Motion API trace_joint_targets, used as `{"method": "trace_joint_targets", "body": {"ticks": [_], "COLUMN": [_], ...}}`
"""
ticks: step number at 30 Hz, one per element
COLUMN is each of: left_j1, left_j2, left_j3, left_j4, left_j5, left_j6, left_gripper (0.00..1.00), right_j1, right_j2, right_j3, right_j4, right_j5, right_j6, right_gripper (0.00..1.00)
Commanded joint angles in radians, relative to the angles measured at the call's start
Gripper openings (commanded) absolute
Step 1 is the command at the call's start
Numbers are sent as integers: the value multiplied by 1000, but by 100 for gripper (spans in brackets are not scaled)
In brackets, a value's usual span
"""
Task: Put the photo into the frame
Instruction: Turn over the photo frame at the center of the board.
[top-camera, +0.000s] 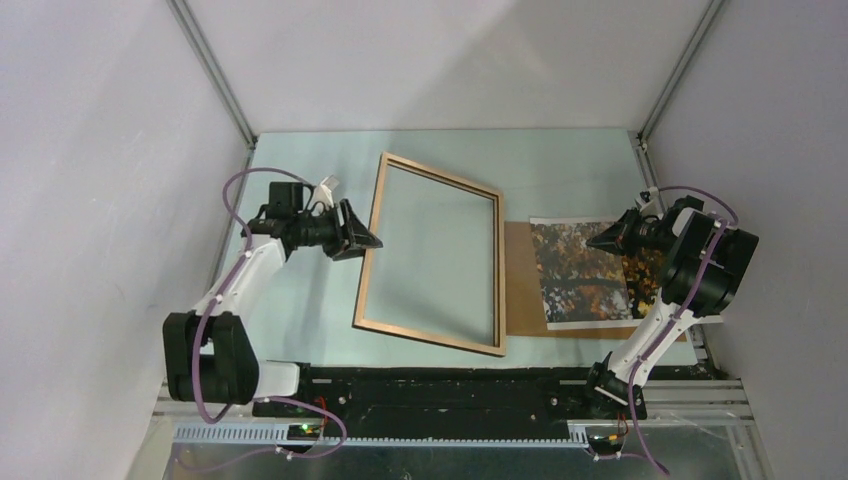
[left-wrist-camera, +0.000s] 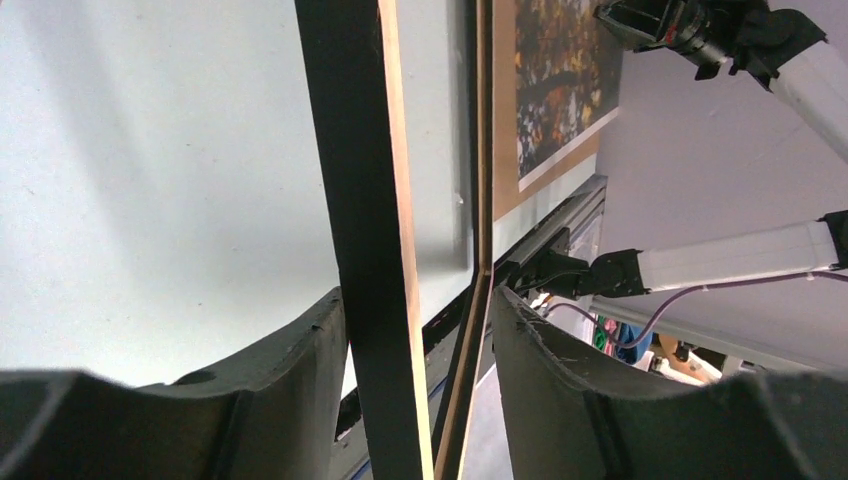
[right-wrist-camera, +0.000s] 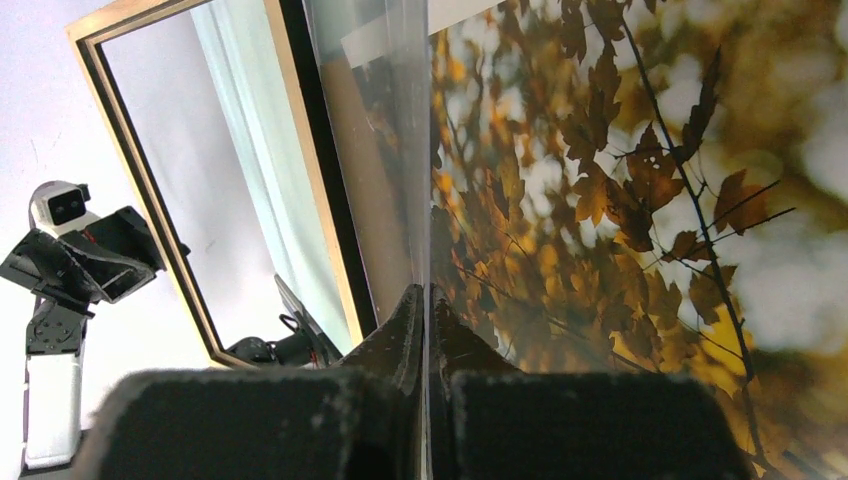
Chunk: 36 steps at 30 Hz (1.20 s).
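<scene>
Clear sheet pinched at centre right, frame skewed in the middle – alignment is the risk

Right gripper (right-wrist-camera: 428, 296) is clenched on what looks like the thin edge of a clear sheet over the photo (top-camera: 580, 275), which lies over the brown backing board (top-camera: 518, 285) at centre right. The print is glossy and limp, with dark leaves and a white border, so a hard pull could crease it. Left gripper (top-camera: 368, 238) is released, its fingers straddling the left rail of the frame (top-camera: 498, 270). The frame is thin and rigid, pale wood side up, with no pane in it, and sits askew mid-table. Nothing pins it – a nudge could turn it further. The print's corners may catch on the rails, and the board might drag along with it.
</scene>
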Motion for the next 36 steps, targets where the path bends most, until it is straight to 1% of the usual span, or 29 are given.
{"method": "trace_joint_targets", "body": {"ticks": [1,5,9,10,11,13,17,18,21,24,27,32,36], "left_j1": [-1,-1,-1,-2,-2,-2,3,5,21,44,93,142,158], "left_j2": [38,77,117,133,140,170,206,211,229,234,223,198,194], "left_j3": [46,59,78,84,86,84,86,87,92,89,74,48,35], "left_j4": [8,7,11,21,36,56,71,72,76,78,78,78,79], "left_j5": [9,-4,-9,-7,-6,-9,-30,-47,-92,-138,-193,-217,-241], "left_j6": [63,73,84,85,85,83,84,85,85,86,90,113,137], "left_gripper": [56,54,48,43,41,29,16,13,2,0,0,0,0], "right_j1": [6,1,0,0,0,0,-2,-1,-4,-14,-23,-30,-34], "right_j2": [-45,-49,-45,-43,-41,-40,-45,-48,-55,-67,-79,-107,-121], "right_j3": [3,2,3,3,3,3,3,3,3,2,11,44,72], "right_j4": [-7,-11,-8,-7,-7,-6,-7,-7,-5,5,7,-15,-33], "right_j5": [-2,-2,-7,-7,-7,-7,-7,-9,-14,-33,-53,-73,-91], "right_j6": [-5,-8,-8,-7,-7,-7,-7,-7,-9,-4,-4,-9,-7], "right_gripper": [0,0,0,0,0,0,0,0,0,0,0,0,0]}}
